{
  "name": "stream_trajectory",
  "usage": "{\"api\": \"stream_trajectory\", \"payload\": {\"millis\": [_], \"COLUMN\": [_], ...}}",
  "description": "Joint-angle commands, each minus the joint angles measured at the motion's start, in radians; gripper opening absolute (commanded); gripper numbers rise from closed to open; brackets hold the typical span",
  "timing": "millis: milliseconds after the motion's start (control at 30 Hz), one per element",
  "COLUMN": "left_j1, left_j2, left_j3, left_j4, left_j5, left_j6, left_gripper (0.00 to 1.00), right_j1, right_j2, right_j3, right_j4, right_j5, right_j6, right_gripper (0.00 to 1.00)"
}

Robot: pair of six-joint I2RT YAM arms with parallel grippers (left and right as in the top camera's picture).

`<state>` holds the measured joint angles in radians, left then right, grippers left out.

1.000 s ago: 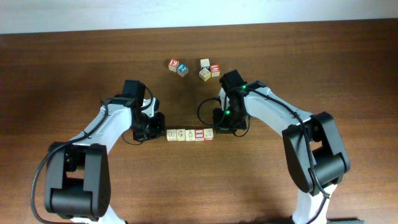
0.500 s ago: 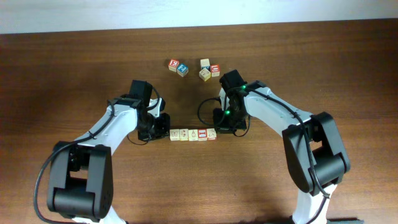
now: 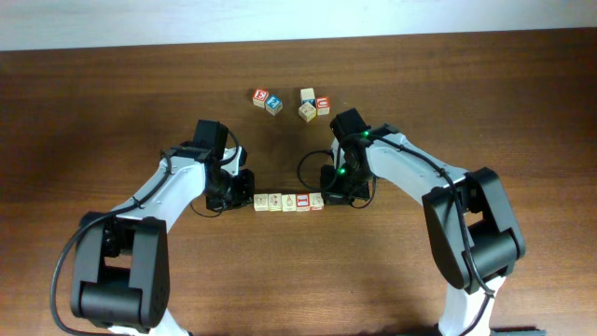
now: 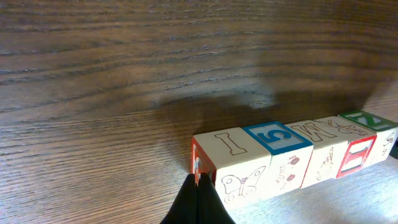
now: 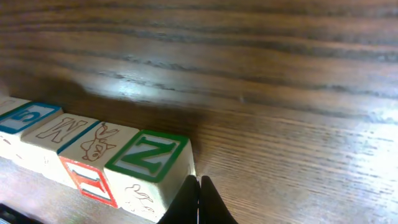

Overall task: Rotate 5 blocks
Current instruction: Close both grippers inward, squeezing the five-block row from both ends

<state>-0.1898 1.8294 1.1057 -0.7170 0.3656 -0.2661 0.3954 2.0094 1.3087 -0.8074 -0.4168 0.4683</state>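
pale-wood blocks [image 3: 287, 202] are lined up in one touching row at the middle of the table [image 3: 112, 103], between the two grippers. the left gripper [image 4: 198, 186] is seen fully closed with nothing gripped, and its tips are pressed against the i block [image 4: 233, 165] at the row's left end. the right gripper [image 5: 199, 190] is closed and empty too, and its tips are set against the green n block [image 5: 149, 165] at the right end. other cubes [image 3: 314, 105] are seen well apart from the row, at the far side.
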Motion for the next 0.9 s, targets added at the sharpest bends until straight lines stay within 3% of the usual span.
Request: {"api": "stream_trajectory", "payload": {"millis": [0, 867], "left_j1": [-0.001, -0.004], "left_j2": [0.007, 0.007], "left_j3": [0.008, 0.008], "left_j4": [0.002, 0.002], "left_j5": [-0.007, -0.006], "left_j6": [0.005, 0.006], "left_gripper": [0.00, 0.00], "right_j1": [0.002, -0.029], "right_j2": [-0.004, -0.004], "right_j3": [-0.009, -0.025], "right_j4": [0.004, 0.042], "right_j5": [0.009, -0.135], "right_j6": [0.046, -0.126], "right_gripper": [0.05, 0.05]}}
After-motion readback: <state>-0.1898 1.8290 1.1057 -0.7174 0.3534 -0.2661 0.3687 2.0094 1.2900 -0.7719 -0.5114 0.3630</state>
